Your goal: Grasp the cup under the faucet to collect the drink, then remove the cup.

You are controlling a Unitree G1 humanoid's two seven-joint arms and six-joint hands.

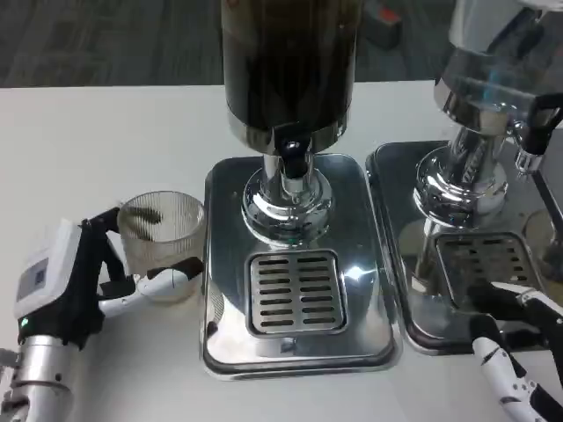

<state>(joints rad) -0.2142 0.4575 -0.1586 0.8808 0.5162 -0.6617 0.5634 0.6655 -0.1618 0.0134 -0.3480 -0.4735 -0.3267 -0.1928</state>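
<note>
A: In the head view, where is the cup (161, 239)?

B: On the white table (106, 132), near left, just left of the dispenser's steel base (224, 264). The left hand (84, 277) holds it, fingers wrapped round its ribbed wall. It looks empty, though I can't be sure.

A: And the faucet (293, 158)?

B: Right of the cup and farther back, above the slotted drip grate (296, 292), below the dark tank (288, 61).

A: So how to do this step well?

B: I'd judge: keep the cup upright, lift it over the base's raised edge, and centre it on the grate under the spout.

A: Arm pose?

B: The left forearm comes in from the near left corner, hand turned sideways. The right hand (515, 352) hovers at the near right by the second dispenser's tray (396, 264), holding nothing; how far its fingers are spread I cannot tell.
</note>
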